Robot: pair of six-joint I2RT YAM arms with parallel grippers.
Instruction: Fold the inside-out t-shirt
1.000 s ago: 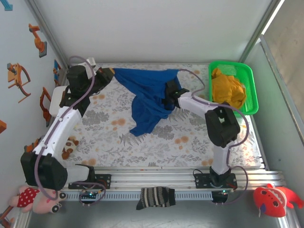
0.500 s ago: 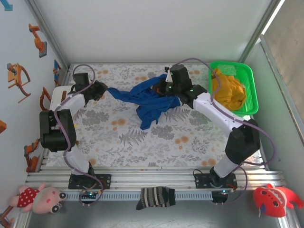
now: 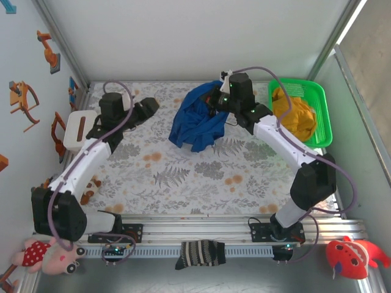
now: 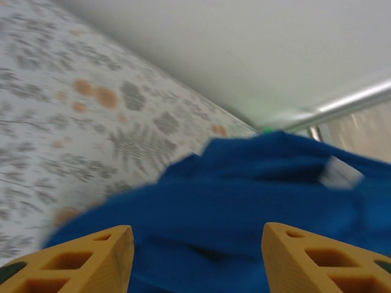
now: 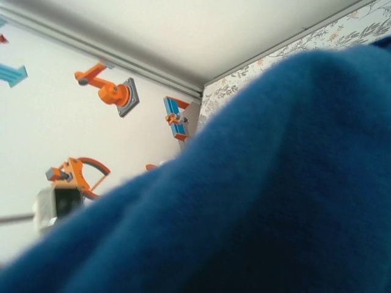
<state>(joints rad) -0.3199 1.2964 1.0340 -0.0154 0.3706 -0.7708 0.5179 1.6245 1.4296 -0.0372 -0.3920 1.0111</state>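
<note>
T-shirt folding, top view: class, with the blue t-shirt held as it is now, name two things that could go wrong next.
1. The t-shirt is held bunched by the right jaws alone. The left jaws stand open, apart from it. Lowered like this, it would probably land crumpled, not flat.
2. It is close to the green basket with the yellow garment. A sideways swing might drag cloth over the rim.

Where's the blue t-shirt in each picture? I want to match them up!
Top external: the blue t-shirt is bunched up at the far middle of the flowery table cover.
Left wrist: it spreads across the bottom and right.
Right wrist: it covers the bottom and right, very close to the lens.
Shared landmark: the flowery table cover, upper left in the left wrist view, top right corner in the right wrist view.
</note>
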